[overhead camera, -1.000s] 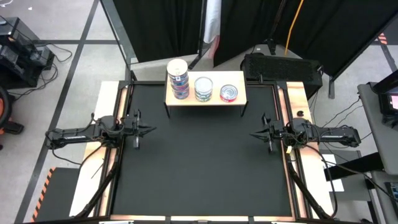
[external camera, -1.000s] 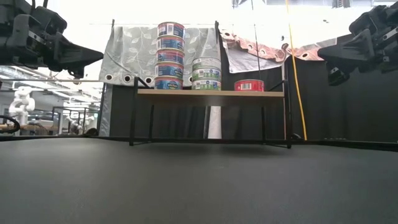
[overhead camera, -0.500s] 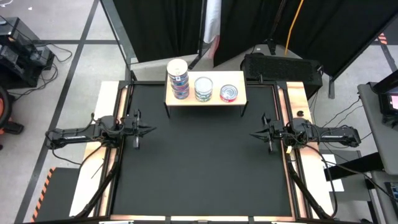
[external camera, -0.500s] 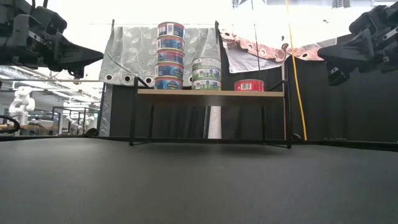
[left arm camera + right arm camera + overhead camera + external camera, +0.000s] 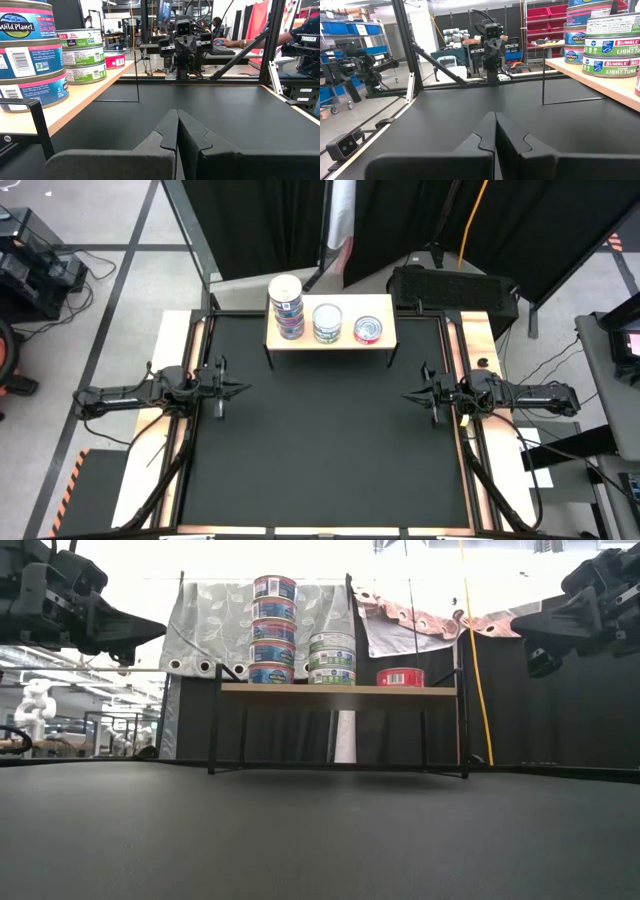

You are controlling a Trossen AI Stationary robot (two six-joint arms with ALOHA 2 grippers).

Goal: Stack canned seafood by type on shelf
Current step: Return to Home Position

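The shelf [image 5: 330, 340] stands at the table's far edge on thin dark legs. On its wood top stand three groups of canned seafood: a tall stack of blue-labelled tins [image 5: 273, 630] at the left, a shorter stack of green-white tins [image 5: 332, 659] in the middle, and a single red tin [image 5: 400, 677] at the right. My left gripper [image 5: 243, 390] hovers shut over the table's left side, pointing level toward the middle. My right gripper [image 5: 407, 395] hovers shut over the right side, facing it. Neither touches anything.
The black mat [image 5: 325, 450] spreads between the two arms. A dark keyboard-like case [image 5: 455, 285] lies beyond the far right corner. Patterned cloth [image 5: 215, 625] hangs behind the shelf. A person's arm [image 5: 287, 37] shows in the room beyond the table.
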